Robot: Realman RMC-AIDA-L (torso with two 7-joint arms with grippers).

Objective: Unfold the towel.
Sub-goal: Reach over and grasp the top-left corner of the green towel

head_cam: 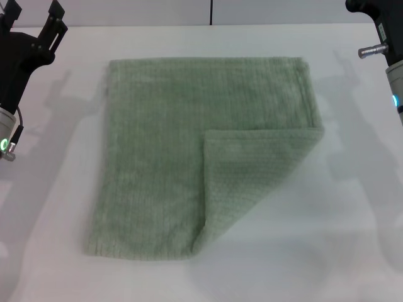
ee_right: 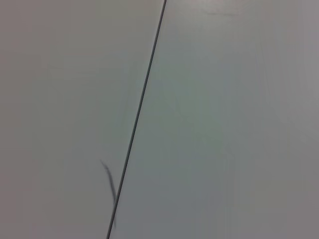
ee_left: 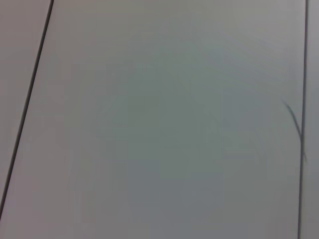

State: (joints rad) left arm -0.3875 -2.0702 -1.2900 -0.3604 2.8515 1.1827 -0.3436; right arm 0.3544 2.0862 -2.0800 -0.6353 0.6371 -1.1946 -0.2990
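The pale sage-green towel lies flat on the white table in the head view. Its near right corner is folded over onto the cloth as a flap, with a diagonal fold running from the right edge to the front edge. My left gripper is raised at the far left, open and empty, clear of the towel. My right gripper is raised at the far right, cut off by the picture's edge, also clear of the towel. Neither wrist view shows the towel.
The table's far edge meets a pale wall behind the towel. Both wrist views show only plain pale panels with a dark seam. Bare table lies on all sides of the towel.
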